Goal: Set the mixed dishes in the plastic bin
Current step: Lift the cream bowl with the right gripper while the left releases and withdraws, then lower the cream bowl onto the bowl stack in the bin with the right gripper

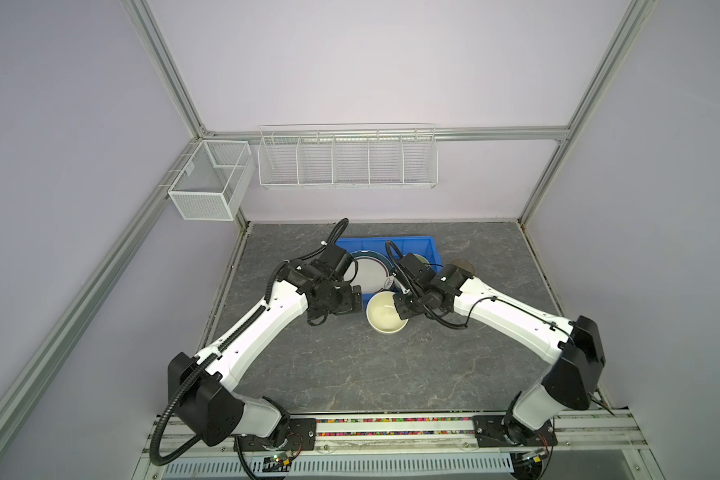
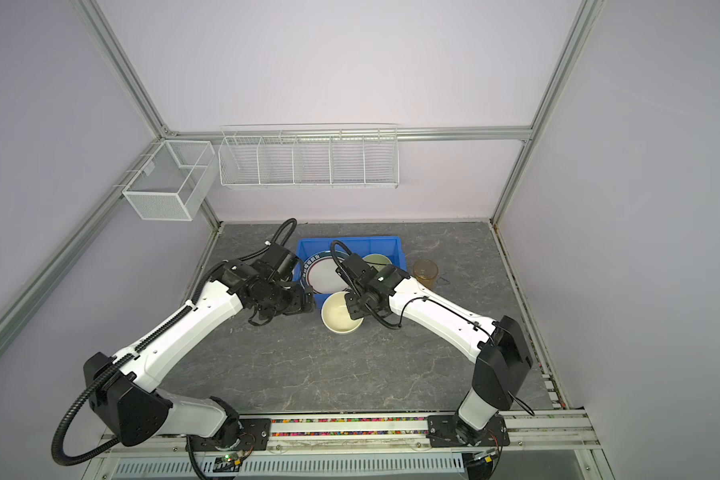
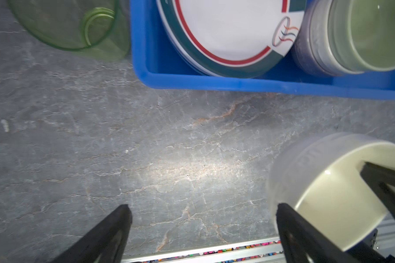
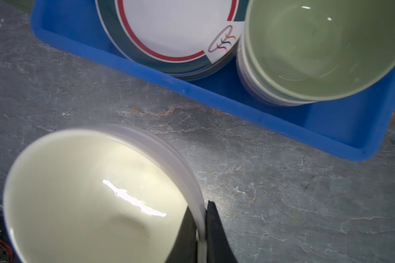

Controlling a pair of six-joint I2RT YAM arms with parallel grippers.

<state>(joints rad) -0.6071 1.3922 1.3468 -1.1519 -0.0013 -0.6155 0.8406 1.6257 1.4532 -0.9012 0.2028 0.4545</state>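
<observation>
The blue plastic bin (image 1: 427, 245) (image 2: 391, 243) holds a white plate with a teal-red rim (image 1: 371, 276) (image 4: 176, 27) and a green bowl (image 4: 317, 45) (image 3: 374, 34) nested on other bowls. A cream bowl (image 1: 385, 318) (image 4: 89, 200) hangs in the air just outside the bin's near wall, with my right gripper (image 4: 202, 211) shut on its rim, one finger inside and one outside. My left gripper (image 3: 202, 206) stands open over bare table beside that bowl, holding nothing. A translucent green cup (image 3: 71, 25) stands on the table by the bin's left end. An amber cup (image 2: 425, 272) stands right of the bin.
Two white wire baskets (image 1: 348, 160) (image 1: 208, 183) hang on the walls, one on the back and one on the left. Both forearms meet near the bin's front edge. The grey stone tabletop (image 1: 371, 374) stretches toward the front rail (image 1: 391, 424).
</observation>
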